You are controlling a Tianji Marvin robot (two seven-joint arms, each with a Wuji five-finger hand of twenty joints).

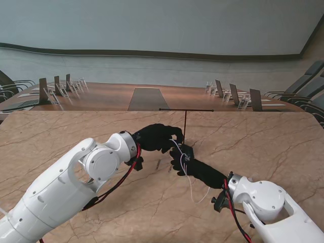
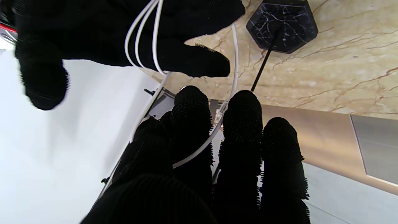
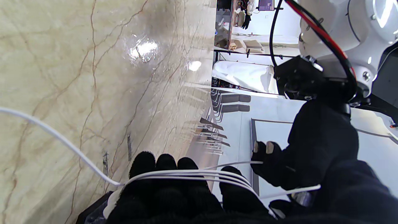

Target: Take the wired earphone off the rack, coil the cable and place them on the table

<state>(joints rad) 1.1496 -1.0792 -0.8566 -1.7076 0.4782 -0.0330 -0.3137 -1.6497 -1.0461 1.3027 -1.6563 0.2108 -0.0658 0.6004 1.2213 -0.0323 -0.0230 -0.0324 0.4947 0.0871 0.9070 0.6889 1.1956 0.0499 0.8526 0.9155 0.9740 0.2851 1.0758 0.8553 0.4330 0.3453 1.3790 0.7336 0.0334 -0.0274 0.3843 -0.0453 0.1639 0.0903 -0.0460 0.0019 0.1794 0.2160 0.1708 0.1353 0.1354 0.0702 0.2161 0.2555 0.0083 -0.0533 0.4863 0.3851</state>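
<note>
At the center of the stand view, the right hand (image 1: pixel 178 161) has about 3 turns of the white earphone cable (image 2: pixel 141 40) wrapped around its open fingers. The left hand (image 1: pixel 161 136) pinches a strand of it beside the black rack (image 1: pixel 185 130) on the marble tabletop (image 1: pixel 263 147). A loose end trails toward lower center.

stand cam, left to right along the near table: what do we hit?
Left arm → left hand → rack post → right hand → right arm. The white cable runs between the two hands, so it has no clear place in the order.
</note>
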